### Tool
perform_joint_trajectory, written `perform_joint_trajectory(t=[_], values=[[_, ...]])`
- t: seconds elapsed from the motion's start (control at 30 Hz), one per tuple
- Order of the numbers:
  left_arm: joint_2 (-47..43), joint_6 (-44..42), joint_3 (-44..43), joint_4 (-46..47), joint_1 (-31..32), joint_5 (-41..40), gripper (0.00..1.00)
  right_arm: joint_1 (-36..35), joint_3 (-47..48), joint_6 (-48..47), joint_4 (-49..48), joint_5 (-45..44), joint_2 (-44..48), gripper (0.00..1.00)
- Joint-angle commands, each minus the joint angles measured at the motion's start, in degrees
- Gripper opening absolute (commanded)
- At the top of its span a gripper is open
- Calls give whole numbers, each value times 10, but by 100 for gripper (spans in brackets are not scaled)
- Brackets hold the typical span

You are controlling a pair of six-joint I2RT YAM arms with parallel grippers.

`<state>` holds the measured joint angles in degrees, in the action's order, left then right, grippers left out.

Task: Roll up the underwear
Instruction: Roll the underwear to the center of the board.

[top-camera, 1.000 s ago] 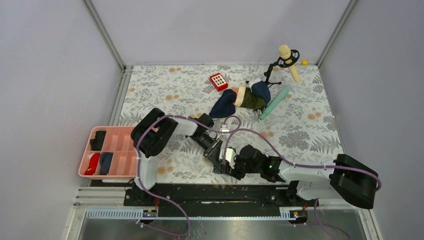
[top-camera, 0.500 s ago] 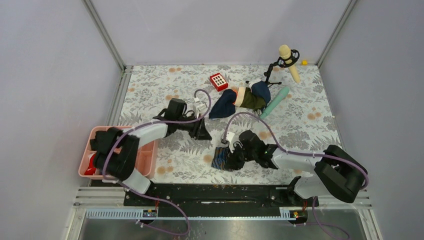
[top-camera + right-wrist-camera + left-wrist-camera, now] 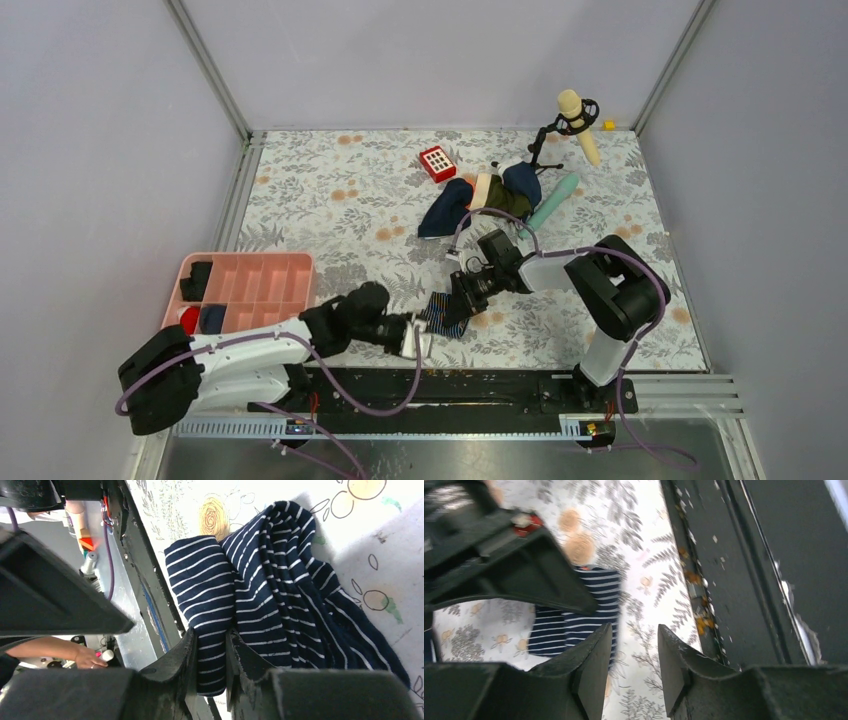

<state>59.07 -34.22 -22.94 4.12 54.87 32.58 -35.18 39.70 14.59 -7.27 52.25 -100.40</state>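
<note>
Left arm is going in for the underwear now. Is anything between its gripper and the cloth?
Nothing visible. The open left gripper hovers just off the near edge of the underwear, with only air between. The right gripper pinches a fold farther along.

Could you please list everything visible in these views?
underwear: one, navy with pale stripes, near table edge
navy cloth: one, plain, centre
garment: one, dark green and tan, beside navy cloth
button block: one, red with white buttons, far centre
cylinder: one, teal, right of garment
microphone: one, cream, on black stand, far right
yellow bit: one, far right corner
pink tray: one, left edge
tray contents: few, black, red, dark blue, left compartments
table: one, floral
left gripper: one, black, open beside underwear
right gripper: one, black, shut on underwear
</note>
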Motion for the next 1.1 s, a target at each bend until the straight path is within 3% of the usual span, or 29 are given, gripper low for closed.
perform_joint_trajectory(t=[0.0, 0.33, 0.73, 0.9, 1.07], values=[[7, -139, 46, 92, 56, -96, 40, -5, -15, -11, 69, -44, -37, 0], [73, -136, 68, 188, 85, -186, 42, -3, -4, -13, 86, -35, -66, 0], [155, -116, 66, 182, 103, -234, 54, 4, -6, -15, 87, -30, -54, 0], [228, -94, 16, 140, 103, -231, 50, 7, -9, -16, 86, -32, -46, 0], [281, -91, -14, 79, 104, -200, 30, 8, -9, -16, 87, -30, -47, 0]])
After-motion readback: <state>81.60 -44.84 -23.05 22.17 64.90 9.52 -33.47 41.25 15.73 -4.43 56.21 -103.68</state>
